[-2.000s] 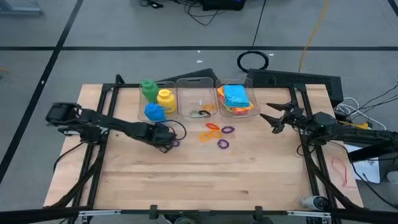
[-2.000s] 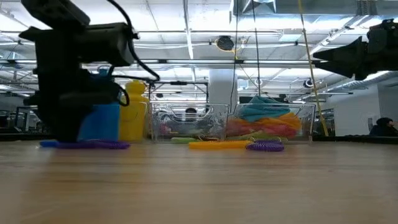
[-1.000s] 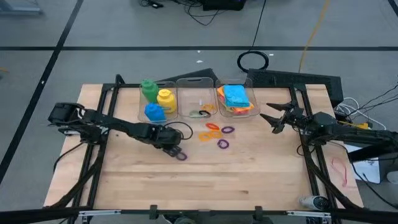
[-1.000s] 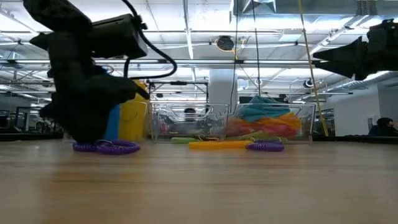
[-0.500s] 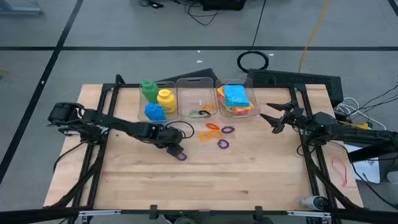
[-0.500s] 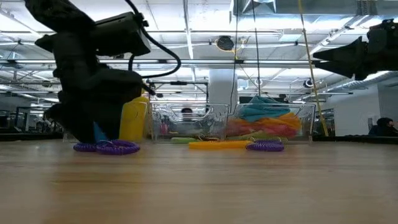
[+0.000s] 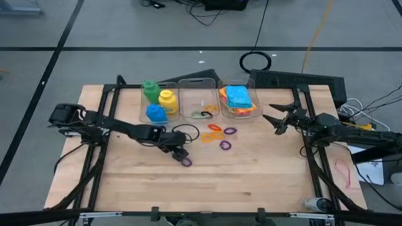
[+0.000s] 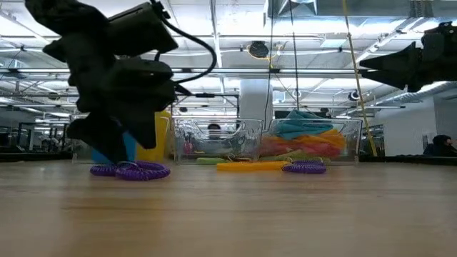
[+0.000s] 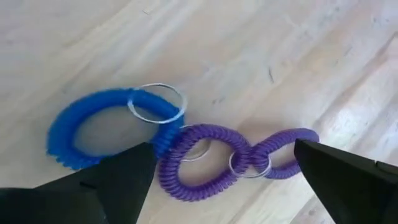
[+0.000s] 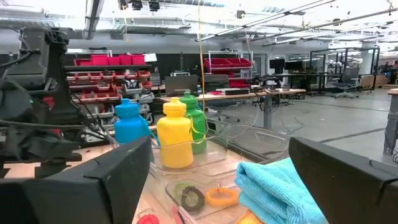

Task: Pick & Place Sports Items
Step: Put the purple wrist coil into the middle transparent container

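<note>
Left gripper (image 7: 181,154) hangs spread wide and empty over a chain of purple coiled plastic rings (image 9: 233,160) linked to a blue coiled ring (image 9: 93,127), lying flat on the wooden table (image 7: 251,182), its long axis running diagonally. Loose orange and purple rings (image 7: 217,133) lie nearby, before clear plastic bins (image 7: 198,100). Right gripper (image 7: 276,120) waits open at the table's right side.

No text, label, brand, number or sign can be read in any view, whether on the wooden table, the clear plastic bins, the coloured items or the room behind.
</note>
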Tool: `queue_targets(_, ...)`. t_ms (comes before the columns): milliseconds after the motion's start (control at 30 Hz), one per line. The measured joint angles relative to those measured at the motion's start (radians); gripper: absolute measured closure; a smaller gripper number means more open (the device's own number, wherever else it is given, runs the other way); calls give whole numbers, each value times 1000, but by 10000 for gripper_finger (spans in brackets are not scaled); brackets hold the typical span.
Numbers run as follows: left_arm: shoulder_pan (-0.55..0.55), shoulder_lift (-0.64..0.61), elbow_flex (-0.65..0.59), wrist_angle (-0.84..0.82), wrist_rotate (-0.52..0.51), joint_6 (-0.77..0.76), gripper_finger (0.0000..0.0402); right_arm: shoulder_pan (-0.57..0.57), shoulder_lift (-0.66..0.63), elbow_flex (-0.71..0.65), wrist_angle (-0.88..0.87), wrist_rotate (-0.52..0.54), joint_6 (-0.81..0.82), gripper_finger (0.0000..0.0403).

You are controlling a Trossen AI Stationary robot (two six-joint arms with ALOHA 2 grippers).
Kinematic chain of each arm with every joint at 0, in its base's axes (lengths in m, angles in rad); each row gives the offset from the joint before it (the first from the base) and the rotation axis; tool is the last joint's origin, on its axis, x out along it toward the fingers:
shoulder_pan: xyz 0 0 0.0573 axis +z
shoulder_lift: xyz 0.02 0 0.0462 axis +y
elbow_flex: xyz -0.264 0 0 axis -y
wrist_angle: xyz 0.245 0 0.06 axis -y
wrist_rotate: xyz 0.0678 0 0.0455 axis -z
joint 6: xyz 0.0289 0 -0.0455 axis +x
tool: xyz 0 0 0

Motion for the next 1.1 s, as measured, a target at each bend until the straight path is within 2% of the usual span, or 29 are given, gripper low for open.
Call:
queue_targets(167, -3, 0, 5, 2, -6, 19, 82, 0, 0, 0, 0, 0, 0, 112)
queue_targets(567, -25, 0, 103, -1, -4, 148, 82, 0, 0, 0, 0, 0, 0, 112)
queue_targets(933, -118, 6, 103, -37, -104, 51, 82, 0, 0, 0, 0, 0, 0, 112)
queue_targets(1100, -134, 65, 103, -25, -100, 17, 83, 0, 0, 0, 0, 0, 0, 112)
